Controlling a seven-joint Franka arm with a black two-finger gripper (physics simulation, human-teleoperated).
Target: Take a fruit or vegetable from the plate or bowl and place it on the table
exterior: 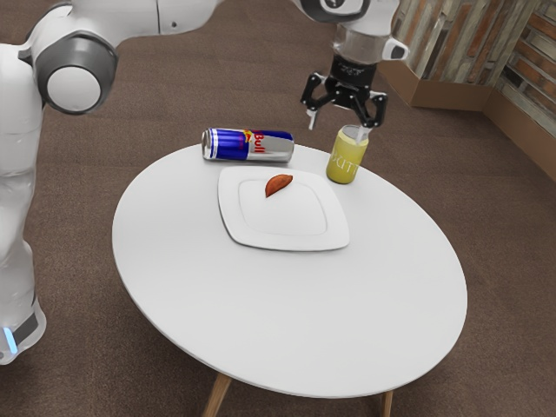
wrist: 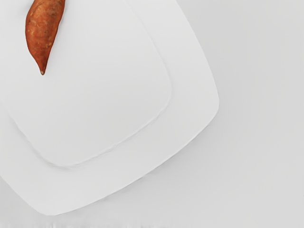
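Well, 2 cans (exterior: pixel 248 146) beside the plate (exterior: pixel 287 242).

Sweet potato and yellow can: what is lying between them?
In the exterior view, bare plate and a narrow strip of table lie between the sweet potato and the yellow can.

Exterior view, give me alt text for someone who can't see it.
An open black gripper on a white robot arm is raised above a round white table. A sweet potato lies on a squarish white plate; beside it, a Red Bull can lies sideways and a yellow can stands upright.
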